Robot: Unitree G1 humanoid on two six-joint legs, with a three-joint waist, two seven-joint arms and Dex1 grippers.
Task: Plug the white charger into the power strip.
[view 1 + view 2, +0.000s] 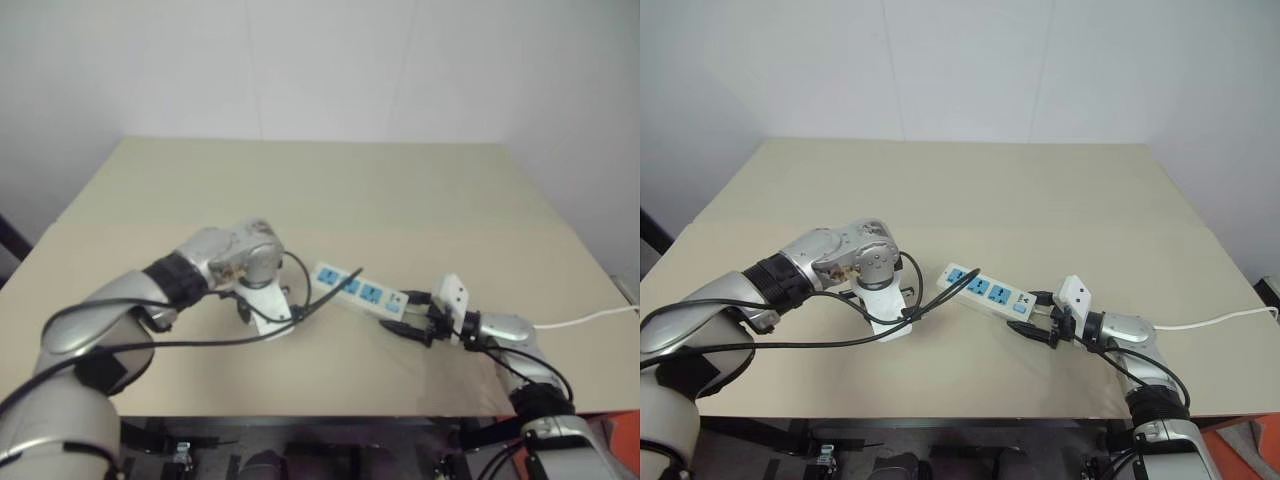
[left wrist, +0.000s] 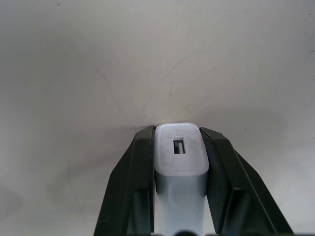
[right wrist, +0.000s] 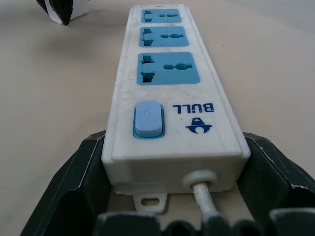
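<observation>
1. Left gripper (image 2: 179, 162): pointed steeply down at the counter (image 1: 330, 190), fingers (image 2: 130, 182) clamped on the two long sides of the white charger (image 2: 179, 150). The face toward the camera carries a small rectangular port, so the prongs presumably face the counter. They are hidden; cannot confirm.

2. From the head camera, the left hand sits to the left of the power strip (image 1: 990, 291), near its far end but not over it. Charger itself is hidden there by the wrist.

3. Step in hand, as I judge it: charger grasped, lift and carry come next. Lift straight up first, so the prongs clear the counter and the block does not twist in the grip.

4. Power strip lies diagonally on the counter, three blue sockets (image 3: 169, 68) face up, blue switch (image 3: 148, 119) and cord (image 3: 205, 201) at the near end.

5. Right gripper (image 3: 172, 162): fingers (image 3: 74, 182) spread wide, one on each side of the strip's switch end. Contact looks close on both sides, but whether they press I cannot tell. It should brace firmly before insertion, or the strip could slide.

6. Advice for the plug-in: bring the charger directly above one socket, line up the prongs with the slots, keep the block upright, then press straight down. A tilted approach risks jamming or skating across the blue face.

7. Watch the black cable (image 1: 325, 298) looping off the left wrist across the strip's far end. It could snag.
</observation>
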